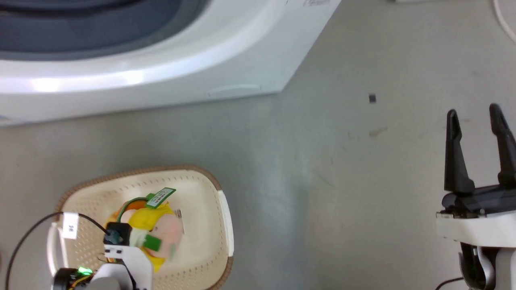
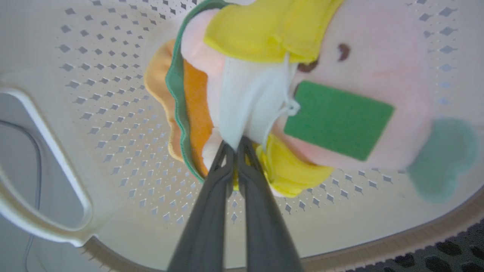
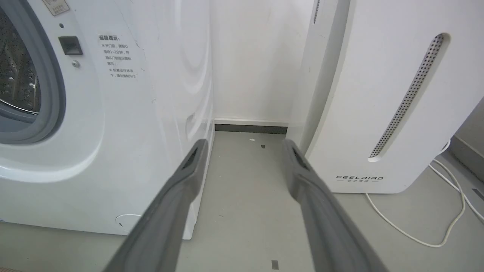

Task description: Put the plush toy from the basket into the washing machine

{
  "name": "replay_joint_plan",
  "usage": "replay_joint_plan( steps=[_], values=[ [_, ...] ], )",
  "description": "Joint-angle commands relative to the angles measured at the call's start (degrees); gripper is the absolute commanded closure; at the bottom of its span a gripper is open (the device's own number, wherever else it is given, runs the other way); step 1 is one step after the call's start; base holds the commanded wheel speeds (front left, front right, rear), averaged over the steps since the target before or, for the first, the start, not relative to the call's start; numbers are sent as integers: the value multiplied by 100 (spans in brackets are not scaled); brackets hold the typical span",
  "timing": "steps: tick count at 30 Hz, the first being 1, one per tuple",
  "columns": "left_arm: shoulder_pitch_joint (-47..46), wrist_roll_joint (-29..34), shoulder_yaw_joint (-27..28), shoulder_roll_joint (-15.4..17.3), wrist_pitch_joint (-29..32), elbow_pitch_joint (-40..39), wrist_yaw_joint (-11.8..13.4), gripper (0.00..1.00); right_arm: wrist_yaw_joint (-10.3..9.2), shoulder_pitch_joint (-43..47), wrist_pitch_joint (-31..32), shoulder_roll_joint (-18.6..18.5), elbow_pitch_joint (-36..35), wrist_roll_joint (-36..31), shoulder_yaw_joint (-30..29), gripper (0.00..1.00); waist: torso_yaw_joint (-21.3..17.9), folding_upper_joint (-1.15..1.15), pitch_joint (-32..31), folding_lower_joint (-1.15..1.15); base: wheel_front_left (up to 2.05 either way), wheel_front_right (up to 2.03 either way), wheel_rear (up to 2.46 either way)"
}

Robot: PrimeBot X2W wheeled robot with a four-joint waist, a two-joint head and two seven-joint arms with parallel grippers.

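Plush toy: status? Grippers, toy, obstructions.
Left gripper shut on plush toy, white fabric pinched, inside basket. Right gripper open, holding nothing, over floor. Washing machine drum mouth looks uncovered; no obstruction seen.

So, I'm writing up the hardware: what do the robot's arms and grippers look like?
Each gripper has two long, dark, tapering fingers. The right gripper sits on a black base atop a white wrist housing. The left gripper has a white wrist carrying a black block, a looping black cable with a white tag, and a green light.
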Motion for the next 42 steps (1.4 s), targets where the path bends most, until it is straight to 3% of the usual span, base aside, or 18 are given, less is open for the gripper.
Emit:
replay_joint_plan(
  steps=[1,10,18,31,42],
  values=[
    [79,-28,-27,-33,-65,2,-16,100,-5,78,-26,-1,40,41,-19,0,78,0,-395,0,0,0,0],
    [309,-54,-140,-318,-733,-25,-193,100,-5,397,-26,-1,186,7,-99,0,314,0,-1232,0,0,0,0],
    [504,-120,-88,-621,-990,-595,-134,100,-5,720,-26,-1,221,-14,-219,0,595,0,-1869,0,0,0,0],
    [1395,148,437,-496,-997,-3505,213,100,-5,1046,-26,-1,229,-13,-279,0,816,0,-2480,0,0,0,0],
    [1440,392,1078,-284,-998,-5509,270,100,-5,1081,-26,-1,163,27,-206,0,545,0,-2379,0,0,0,0]
  ],
)
